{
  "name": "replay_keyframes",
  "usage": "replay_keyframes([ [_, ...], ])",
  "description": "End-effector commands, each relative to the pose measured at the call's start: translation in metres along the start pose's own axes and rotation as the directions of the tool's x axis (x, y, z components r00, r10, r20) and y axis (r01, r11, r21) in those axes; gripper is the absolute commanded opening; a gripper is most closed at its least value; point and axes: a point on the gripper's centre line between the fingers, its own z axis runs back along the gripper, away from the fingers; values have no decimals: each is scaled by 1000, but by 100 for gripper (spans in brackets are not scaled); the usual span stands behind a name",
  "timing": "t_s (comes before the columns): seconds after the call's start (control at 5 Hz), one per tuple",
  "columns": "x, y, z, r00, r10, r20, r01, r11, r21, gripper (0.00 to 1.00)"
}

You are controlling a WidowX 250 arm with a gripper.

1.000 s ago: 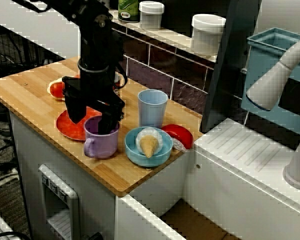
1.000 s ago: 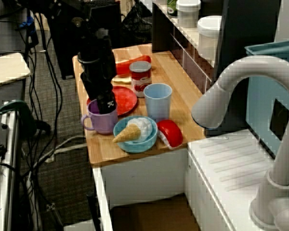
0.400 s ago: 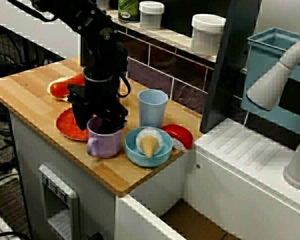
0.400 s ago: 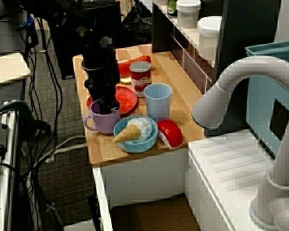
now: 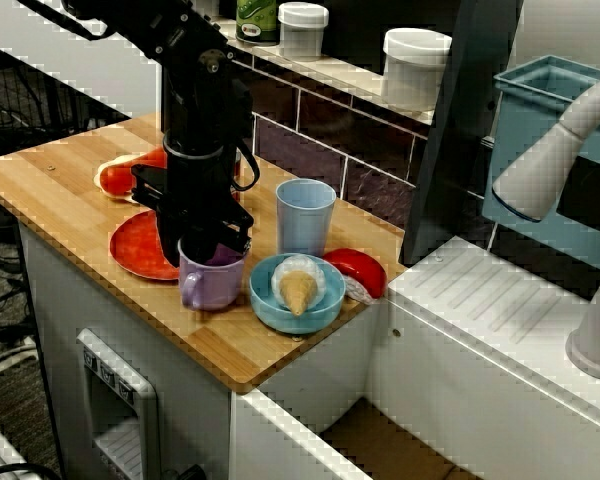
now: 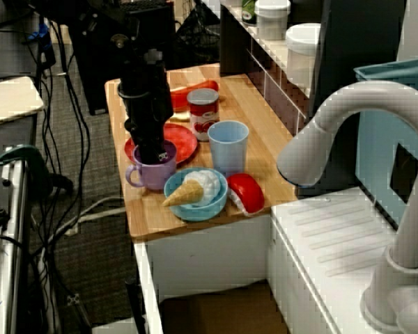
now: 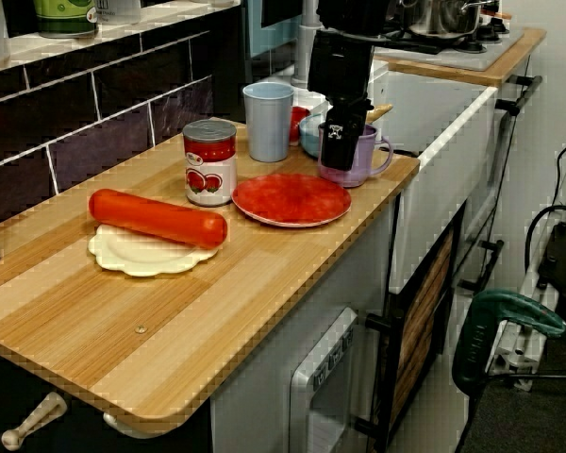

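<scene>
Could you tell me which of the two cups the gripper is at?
The purple mug with the handle: the gripper sits at its rim, while the taller light-blue cup stands apart.

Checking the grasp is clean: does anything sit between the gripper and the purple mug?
Nothing visible does. The gripper clamps the purple mug at its rim; the red plate and blue bowl only sit beside it.

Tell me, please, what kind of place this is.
Probably a toy kitchen: a wooden counter bearing a purple mug, a white faucet, and a pot on a stove.
</scene>
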Motion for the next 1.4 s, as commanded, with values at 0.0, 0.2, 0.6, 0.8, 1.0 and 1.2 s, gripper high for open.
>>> replay_keyframes([
  [0.0,14,20,32,999,28,38,-26,998,-61,0],
  [0.2,18,31,49,998,53,38,-49,993,-109,0],
  [0.6,39,74,65,989,143,25,-138,980,-146,0],
  [0.8,47,99,59,984,175,41,-169,978,-125,0],
  [1.0,50,118,52,979,197,46,-190,975,-117,0],
  [1.2,48,127,49,980,193,44,-188,976,-110,0],
])
